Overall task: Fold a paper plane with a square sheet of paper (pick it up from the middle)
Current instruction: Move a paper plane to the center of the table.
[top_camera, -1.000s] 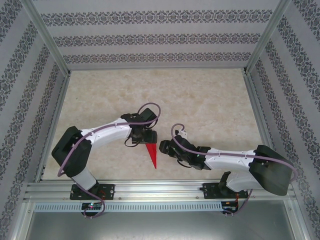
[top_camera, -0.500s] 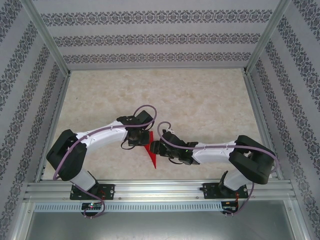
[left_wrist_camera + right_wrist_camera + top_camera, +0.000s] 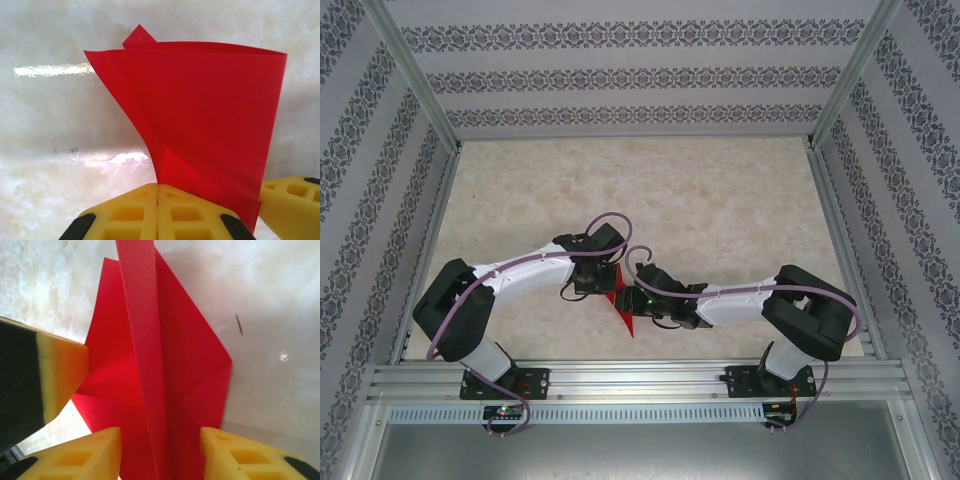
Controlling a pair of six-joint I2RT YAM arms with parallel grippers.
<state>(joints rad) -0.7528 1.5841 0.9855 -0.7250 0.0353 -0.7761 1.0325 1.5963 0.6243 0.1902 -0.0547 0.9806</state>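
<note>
While left hand [image 3: 158,192] pinches paper plane [image 3: 210,125], right hand [image 3: 160,435], spread apart, straddles it.

- Top view: bright, even, diffuse light from above. The pale table [image 3: 720,200] shows no hot spots, and the 2 arms [image 3: 520,270] lay only soft, short shadows right beneath themselves. Focus is sharp throughout.
- Left wrist view: 2 white glare streaks lie on the glossy table, 1 at upper left and 1 at lower centre. The paper plane [image 3: 210,125] is saturated red with crisp edges.
- Right wrist view: the table at upper left is nearly blown out, with 1 small specular dot at right. The paper plane's nearest fold is blurred, and a grey shadow falls at lower right.
</note>
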